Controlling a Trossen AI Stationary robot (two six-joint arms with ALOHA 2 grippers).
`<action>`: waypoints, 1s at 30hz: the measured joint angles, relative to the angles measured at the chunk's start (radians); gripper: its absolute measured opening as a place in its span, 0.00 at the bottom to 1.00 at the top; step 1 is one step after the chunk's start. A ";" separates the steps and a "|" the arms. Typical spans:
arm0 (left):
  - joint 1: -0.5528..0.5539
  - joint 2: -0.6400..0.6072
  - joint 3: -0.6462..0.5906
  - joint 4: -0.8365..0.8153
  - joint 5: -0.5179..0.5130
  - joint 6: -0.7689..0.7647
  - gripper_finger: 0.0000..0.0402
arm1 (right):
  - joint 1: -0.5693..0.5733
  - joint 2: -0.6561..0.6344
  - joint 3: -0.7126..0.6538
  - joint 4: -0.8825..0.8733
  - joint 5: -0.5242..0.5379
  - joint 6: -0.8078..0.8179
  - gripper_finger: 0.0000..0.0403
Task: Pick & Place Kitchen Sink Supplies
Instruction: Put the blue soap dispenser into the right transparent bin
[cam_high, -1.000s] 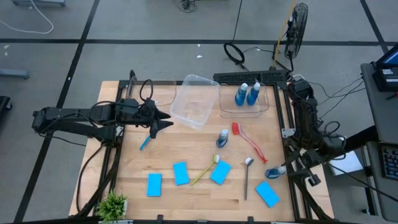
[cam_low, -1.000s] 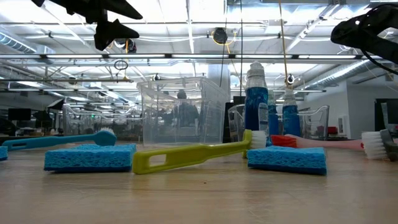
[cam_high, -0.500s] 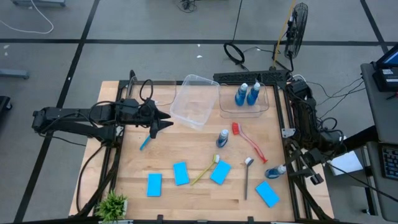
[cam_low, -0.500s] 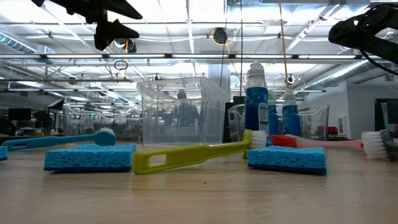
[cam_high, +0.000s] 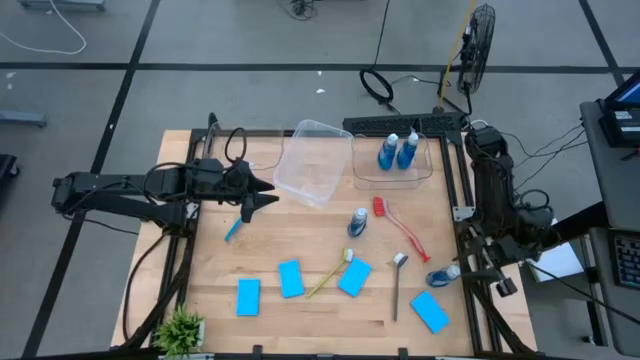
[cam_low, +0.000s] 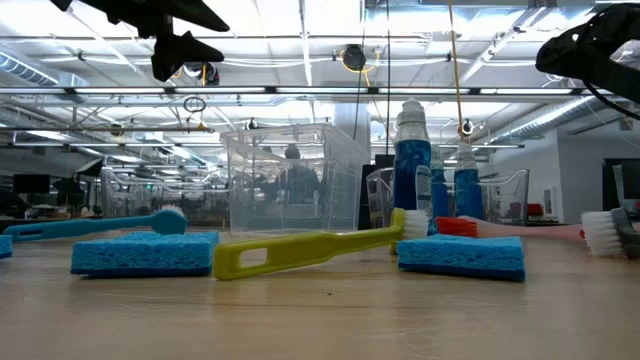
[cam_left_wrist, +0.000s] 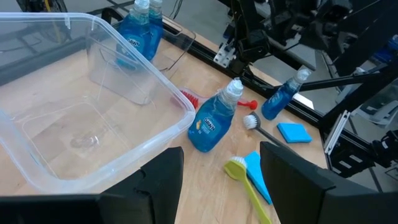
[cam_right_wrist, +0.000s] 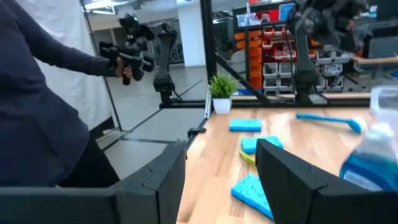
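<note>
Two grippers, both empty. My left gripper hangs over the table's left part, fingers spread, nothing between them, near the blue brush and beside the empty clear tub. My right gripper sits at the table's right edge, fingers apart, gripping nothing. One bottle stands just beside it, outside the fingers.

Second tub at the far side holds two bottles. Fourth bottle is mid-table, next to the red brush. Yellow brush lies between two sponges. Grey brush is just right of those. Third sponge lies front left, fourth sponge front right.
</note>
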 joint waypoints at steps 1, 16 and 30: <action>0.000 0.000 0.000 0.000 0.000 0.001 0.53 | 0.000 0.000 0.027 0.000 0.000 -0.034 0.45; -0.040 0.000 0.000 0.000 0.001 0.014 0.53 | -0.086 0.012 0.377 -0.086 0.000 -0.497 0.45; -0.128 0.000 0.000 0.000 0.002 0.026 0.53 | -0.327 0.127 0.684 -0.299 0.000 -0.575 0.45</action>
